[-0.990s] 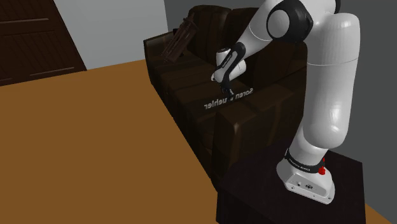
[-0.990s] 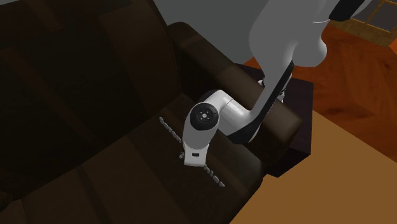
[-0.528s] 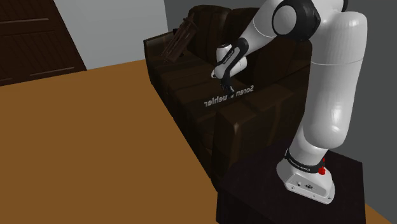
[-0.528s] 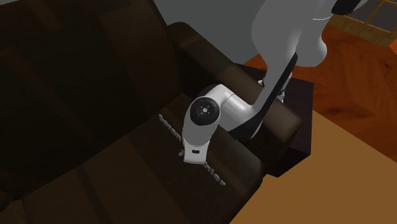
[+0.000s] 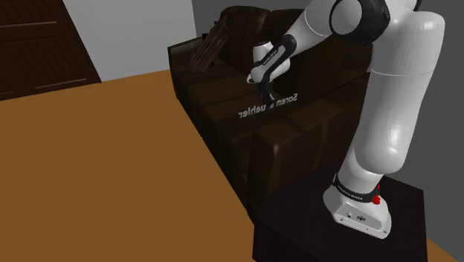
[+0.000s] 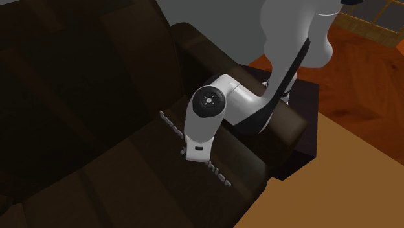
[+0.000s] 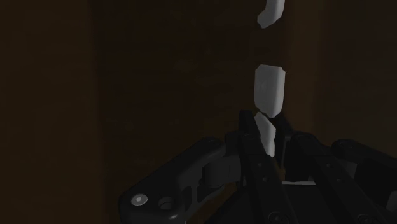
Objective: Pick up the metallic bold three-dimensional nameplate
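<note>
The nameplate (image 5: 253, 113) is a row of pale grey raised letters over the seat of a dark brown sofa (image 5: 216, 89). My black gripper (image 5: 266, 97) comes down onto the middle of the row. In the wrist view the gripper (image 7: 268, 131) is shut on one pale letter, with more of the nameplate (image 7: 270, 89) running away beyond the fingertips. In the second exterior view the white hand (image 6: 201, 133) covers the middle of the nameplate (image 6: 217, 173). Letters show on both sides of the hand.
The sofa's armrest (image 5: 282, 145) rises between the seat and the dark stand (image 5: 312, 238). A dark slatted object (image 5: 210, 45) leans in the sofa's far corner. Brown wooden floor (image 5: 111, 171) spreads to the shoulder view's left, with a dark cabinet (image 5: 37, 45) behind.
The gripper has risen a little over the seat, shut on the nameplate. The row of letters has moved up with it, and the elbow has swung toward the shoulder view's right.
</note>
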Robot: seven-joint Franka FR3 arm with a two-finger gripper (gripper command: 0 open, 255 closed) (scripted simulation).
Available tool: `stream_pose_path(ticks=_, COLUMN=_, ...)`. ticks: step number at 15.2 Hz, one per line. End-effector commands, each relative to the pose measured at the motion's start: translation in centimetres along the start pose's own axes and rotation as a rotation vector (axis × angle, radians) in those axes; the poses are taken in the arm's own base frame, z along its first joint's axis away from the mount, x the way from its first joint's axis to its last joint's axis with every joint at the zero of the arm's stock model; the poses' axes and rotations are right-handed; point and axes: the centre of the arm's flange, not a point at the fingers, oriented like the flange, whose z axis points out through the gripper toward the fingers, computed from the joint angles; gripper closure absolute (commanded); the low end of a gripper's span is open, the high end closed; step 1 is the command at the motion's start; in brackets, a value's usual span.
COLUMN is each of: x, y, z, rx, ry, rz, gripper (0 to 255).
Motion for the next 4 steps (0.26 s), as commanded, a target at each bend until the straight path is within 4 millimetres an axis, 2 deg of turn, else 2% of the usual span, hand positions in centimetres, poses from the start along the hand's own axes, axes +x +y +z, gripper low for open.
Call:
stream_pose_path(ticks=1, x=-0.19, y=0.01, z=-1.01, rx=0.000, ry=0.000, rz=0.000, gripper=255)
stream_pose_path(ticks=4, x=-0.30, y=0.01, z=-1.61, rx=0.000, ry=0.000, rz=0.000, gripper=255)
